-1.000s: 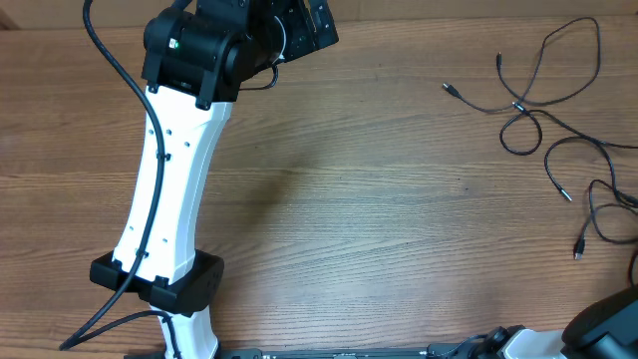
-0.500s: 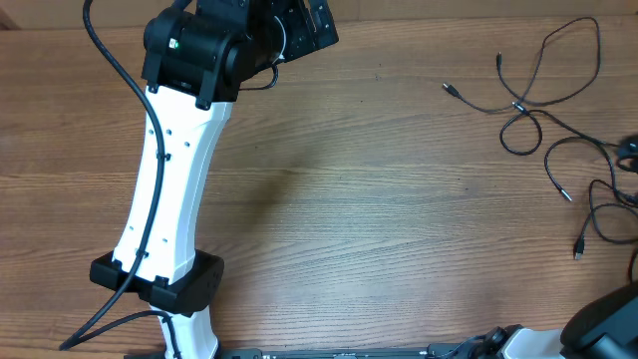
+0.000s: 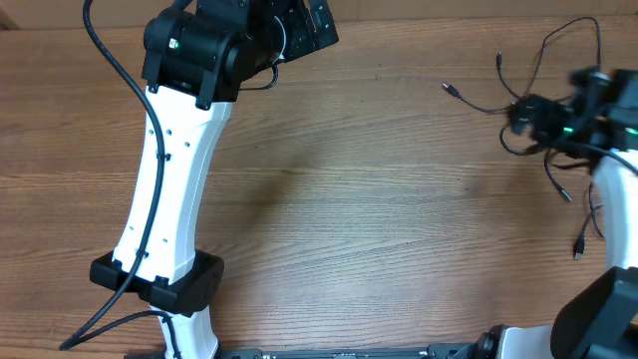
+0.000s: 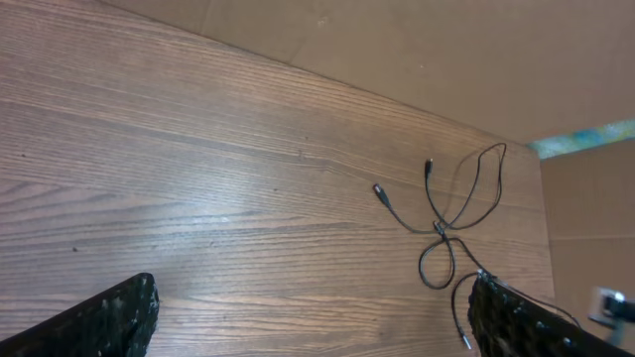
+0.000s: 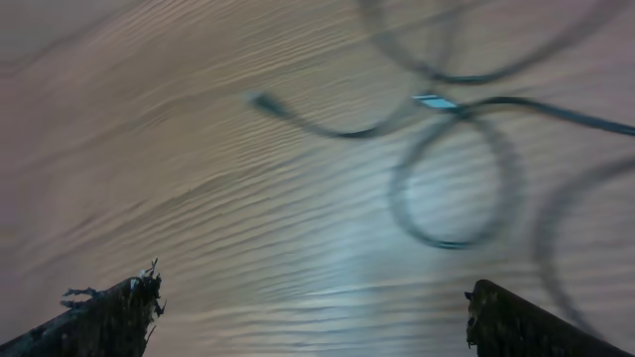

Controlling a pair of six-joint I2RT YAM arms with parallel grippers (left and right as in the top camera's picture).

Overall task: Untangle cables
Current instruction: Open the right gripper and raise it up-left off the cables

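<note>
Cables [image 4: 440, 229] lie looped at the far right of the desk [image 3: 379, 199], just ahead of the open right pincer [image 5: 317, 307]; the left pincer [image 4: 313, 317], also open, stands well apart.

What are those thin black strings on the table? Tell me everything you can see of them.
The cables are thin black flexible cords lying flat on the wooden table, looping and crossing one another toward its right side. Small plug ends stick out. The open right gripper hovers above them; nothing grips them.
</note>
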